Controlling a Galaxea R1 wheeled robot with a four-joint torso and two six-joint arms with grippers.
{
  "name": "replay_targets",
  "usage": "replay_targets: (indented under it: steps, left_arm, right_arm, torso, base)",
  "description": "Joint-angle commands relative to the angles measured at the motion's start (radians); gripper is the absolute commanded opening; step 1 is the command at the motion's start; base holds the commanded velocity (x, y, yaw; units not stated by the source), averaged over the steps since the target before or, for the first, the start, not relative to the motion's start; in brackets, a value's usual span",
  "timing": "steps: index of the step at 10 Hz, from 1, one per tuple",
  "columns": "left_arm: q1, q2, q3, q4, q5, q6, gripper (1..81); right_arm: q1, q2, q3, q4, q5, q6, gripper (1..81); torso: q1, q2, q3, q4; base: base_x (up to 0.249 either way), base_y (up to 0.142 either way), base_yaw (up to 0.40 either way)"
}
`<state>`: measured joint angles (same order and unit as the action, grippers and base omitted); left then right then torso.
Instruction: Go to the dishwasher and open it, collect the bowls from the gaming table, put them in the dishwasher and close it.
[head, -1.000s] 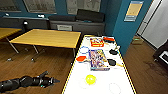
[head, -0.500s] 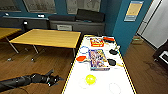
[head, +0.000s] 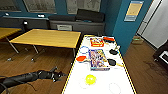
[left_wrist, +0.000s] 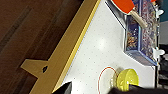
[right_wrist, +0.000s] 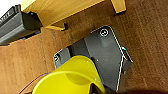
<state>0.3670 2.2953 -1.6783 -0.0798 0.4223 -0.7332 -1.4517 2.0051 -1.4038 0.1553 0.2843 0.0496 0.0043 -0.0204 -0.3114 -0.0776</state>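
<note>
A yellow bowl (head: 90, 79) sits on the near part of the gaming table (head: 72, 71), a white top with a yellow rim. In the left wrist view the same bowl (left_wrist: 127, 79) rests beside a red circle marking on the table (left_wrist: 72, 47). My left gripper (head: 57, 75) hangs over the wooden floor just left of the table's rim, open, with one dark finger (left_wrist: 65, 88) at the picture's edge. Another yellow bowl (right_wrist: 70, 75) shows large in the right wrist view, held above the floor by my right gripper. The dishwasher is out of view.
A blue game box (head: 98, 58), a red paddle (head: 81, 58), a red box (head: 97, 41) and small black items lie farther along the table. A wooden table (head: 50, 37) stands to the left, a dark counter (head: 77, 25) at the back, and a teal wall (head: 120, 27) to the right.
My left arm has reached to the right, closer to the table's rim. The table sits in the same place in the head view.
</note>
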Motion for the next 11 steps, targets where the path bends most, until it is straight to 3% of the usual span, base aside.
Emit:
replay_targets:
  steps: [1,11]
  left_arm:
    - [-0.132,0.055,-0.026,0.083,0.062,-0.002,81.1]
    - [-0.131,0.409,-0.317,0.161,0.125,0.0,81.1]
  right_arm:
    - [0.027,-0.056,0.002,-0.008,-0.062,0.003,1.0]
    - [0.032,-0.046,-0.024,-0.01,-0.069,0.003,1.0]
  torso:
    - [0.0,0.0,0.0,0.0]
    - [0.0,0.0,-0.001,0.0]
  base:
    - [0.0,0.0,0.0]
    - [0.0,0.0,0.0]
